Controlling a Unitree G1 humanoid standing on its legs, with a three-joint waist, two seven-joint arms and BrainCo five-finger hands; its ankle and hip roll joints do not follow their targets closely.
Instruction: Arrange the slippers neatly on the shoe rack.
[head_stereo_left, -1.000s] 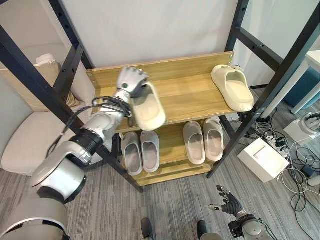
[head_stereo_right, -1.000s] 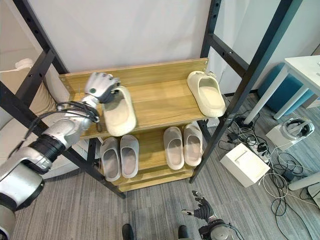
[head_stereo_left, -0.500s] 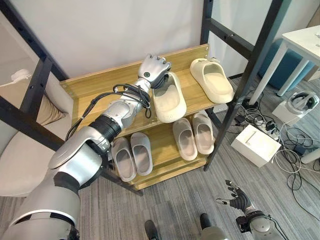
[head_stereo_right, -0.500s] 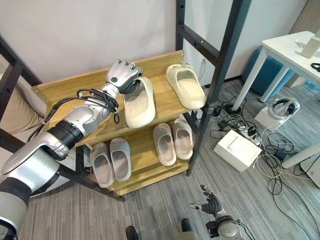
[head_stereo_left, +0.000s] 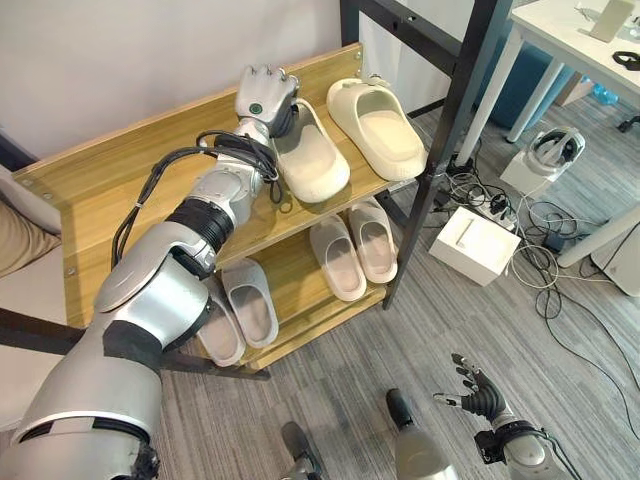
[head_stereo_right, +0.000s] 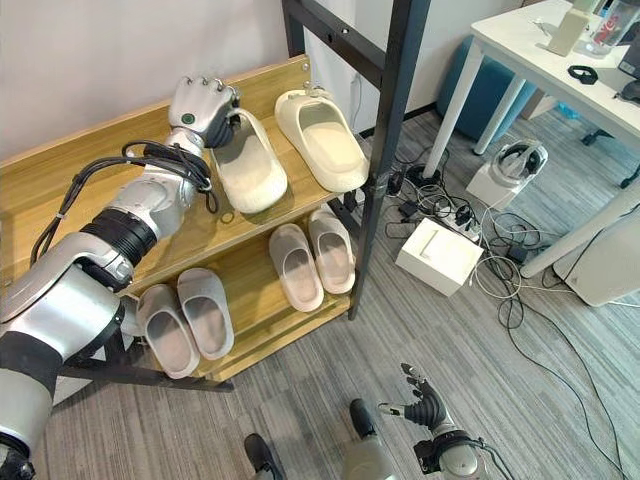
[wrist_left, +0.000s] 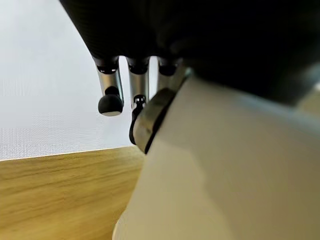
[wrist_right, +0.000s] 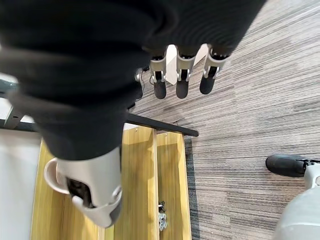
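1. On the top shelf (head_stereo_left: 120, 200) of the shoe rack (head_stereo_right: 290, 300), the left hand (head_stereo_left: 263, 95) has its fingers curled round the toe end of a cream slipper (head_stereo_left: 310, 160), whose sole looks to rest on the wood just beside its mate (head_stereo_left: 378, 128).
2. Judging by this, the step in hand is the placing of the second slipper of the top pair. The two lie side by side and nearly parallel, heels toward the front edge, with a narrow gap between them.
3. From the left wrist view the grip is hard to read in full: the slipper's pale wall hides much of the hand, though dark-tipped fingers (wrist_left: 110, 102) show past it above the shelf board.
4. Next the hand should let go cleanly and lift away without dragging the toe out of line. A small nudge toward the mate may square the pair.
5. The slipper is a thick, smooth, one-piece moulded thing with a broad strap, probably soft foam and light.
6. Two grey pairs (head_stereo_left: 350, 250) (head_stereo_left: 235, 315) already sit on the lower shelf.
7. The right hand (head_stereo_left: 478, 398) hangs low over the floor, fingers relaxed and spread, holding nothing.
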